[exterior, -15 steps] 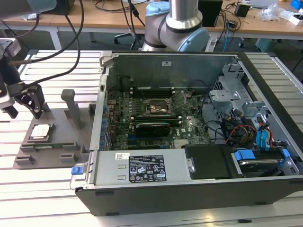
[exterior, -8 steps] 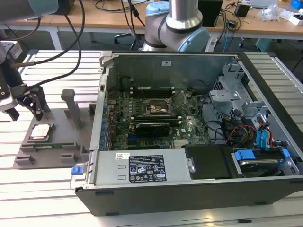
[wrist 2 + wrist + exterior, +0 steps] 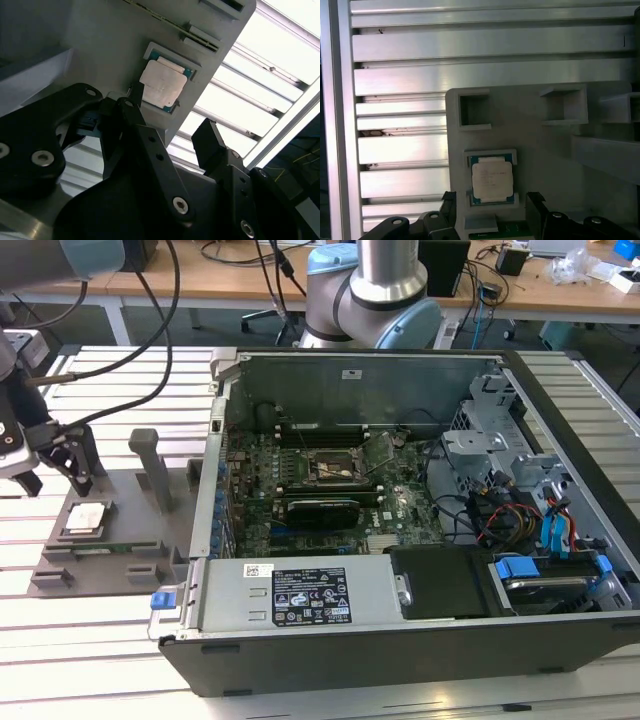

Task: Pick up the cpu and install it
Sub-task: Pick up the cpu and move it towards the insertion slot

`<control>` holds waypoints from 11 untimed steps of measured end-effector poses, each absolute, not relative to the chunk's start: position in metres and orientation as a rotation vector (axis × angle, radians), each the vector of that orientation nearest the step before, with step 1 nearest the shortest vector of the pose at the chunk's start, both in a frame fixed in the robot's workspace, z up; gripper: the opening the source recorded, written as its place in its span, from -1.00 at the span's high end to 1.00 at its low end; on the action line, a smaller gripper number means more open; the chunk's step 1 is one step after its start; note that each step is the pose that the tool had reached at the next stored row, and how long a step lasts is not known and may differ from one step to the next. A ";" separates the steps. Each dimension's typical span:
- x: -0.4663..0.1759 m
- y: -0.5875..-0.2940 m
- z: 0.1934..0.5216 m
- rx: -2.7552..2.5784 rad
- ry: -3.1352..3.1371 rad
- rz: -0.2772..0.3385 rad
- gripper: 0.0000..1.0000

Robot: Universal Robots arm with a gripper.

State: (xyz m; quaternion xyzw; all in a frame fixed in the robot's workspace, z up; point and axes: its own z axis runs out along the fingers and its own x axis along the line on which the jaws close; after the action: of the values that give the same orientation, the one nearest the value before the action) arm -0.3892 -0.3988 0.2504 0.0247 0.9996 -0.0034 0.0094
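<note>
The cpu [image 3: 85,518] [image 3: 161,86] [image 3: 492,181], a small square chip with a silvery lid, lies flat in a recess of the grey fixture plate [image 3: 120,540] at the exterior view's left. My gripper [image 3: 52,475] [image 3: 172,117] [image 3: 492,202] hovers just above and behind it, open, its black fingers [image 3: 449,202] spread wider than the chip with nothing between them. The dark metal-framed socket [image 3: 335,468] sits on the motherboard inside the open computer case, well off to the exterior view's right of the cpu.
The open computer case [image 3: 400,640] takes up the middle and the exterior view's right. A grey upright post [image 3: 150,465] stands on the fixture plate beside the case wall. Ribbed aluminium table slats [image 3: 470,75] lie around the plate. Cables hang above at the left.
</note>
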 end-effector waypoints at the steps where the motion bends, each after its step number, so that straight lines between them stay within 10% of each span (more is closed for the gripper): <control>1: -0.389 -0.399 0.250 0.077 3.122 -0.011 -0.33; 11: -0.389 -0.399 0.242 0.077 3.122 -0.011 -0.33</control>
State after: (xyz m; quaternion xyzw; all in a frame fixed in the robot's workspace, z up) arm -0.3892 -0.3988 0.2418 0.0247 0.9996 -0.0034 0.0095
